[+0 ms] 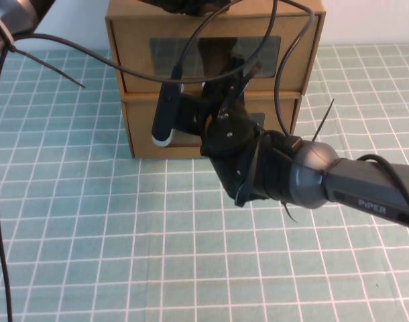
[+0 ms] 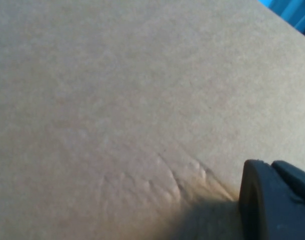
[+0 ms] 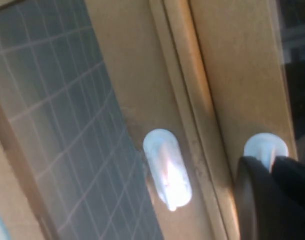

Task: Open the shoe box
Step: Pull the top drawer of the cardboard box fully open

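Two brown cardboard shoe boxes with windowed fronts are stacked, the upper box (image 1: 211, 40) on the lower box (image 1: 144, 127). My right gripper (image 1: 241, 75) reaches to their fronts near the seam between them. In the right wrist view two white pull tabs show. One tab (image 3: 167, 167) is free, and my right gripper (image 3: 271, 162) is shut on the other tab (image 3: 265, 145), its dark fingers (image 3: 252, 200) pinching it. My left gripper (image 2: 270, 170) is shut and lies against the plain cardboard top (image 2: 117, 100) of the upper box. It appears as a dark shape (image 1: 191, 5) at the box's top edge.
The boxes stand at the back of a green mat with a white grid (image 1: 90, 235). Black cables (image 1: 70, 50) hang across the left side and loop over the box fronts. The right arm's grey body (image 1: 325, 178) stretches in from the right.
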### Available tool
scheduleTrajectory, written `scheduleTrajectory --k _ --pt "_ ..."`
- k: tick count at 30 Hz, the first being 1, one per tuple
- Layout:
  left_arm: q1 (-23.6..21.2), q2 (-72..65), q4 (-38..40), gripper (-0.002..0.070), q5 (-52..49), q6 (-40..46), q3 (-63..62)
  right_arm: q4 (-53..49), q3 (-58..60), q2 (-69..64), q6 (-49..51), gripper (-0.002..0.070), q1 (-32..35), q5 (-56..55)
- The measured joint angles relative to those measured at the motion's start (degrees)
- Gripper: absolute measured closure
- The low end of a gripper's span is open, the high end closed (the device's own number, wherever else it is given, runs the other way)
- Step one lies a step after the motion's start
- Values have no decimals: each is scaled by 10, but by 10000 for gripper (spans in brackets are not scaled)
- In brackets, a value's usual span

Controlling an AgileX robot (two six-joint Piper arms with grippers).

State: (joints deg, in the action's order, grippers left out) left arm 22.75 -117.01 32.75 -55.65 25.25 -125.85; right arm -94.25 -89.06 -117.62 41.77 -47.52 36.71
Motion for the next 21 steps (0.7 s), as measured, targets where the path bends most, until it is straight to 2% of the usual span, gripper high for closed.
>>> scheduleTrajectory --k 8,21 --pt "0 -4 -4 680 -29 -8 -5 15 55 35 17 663 -39 39" --pt "-18 -9 8 680 -43 -28 -6 90 187 124 75 664 -168 113"
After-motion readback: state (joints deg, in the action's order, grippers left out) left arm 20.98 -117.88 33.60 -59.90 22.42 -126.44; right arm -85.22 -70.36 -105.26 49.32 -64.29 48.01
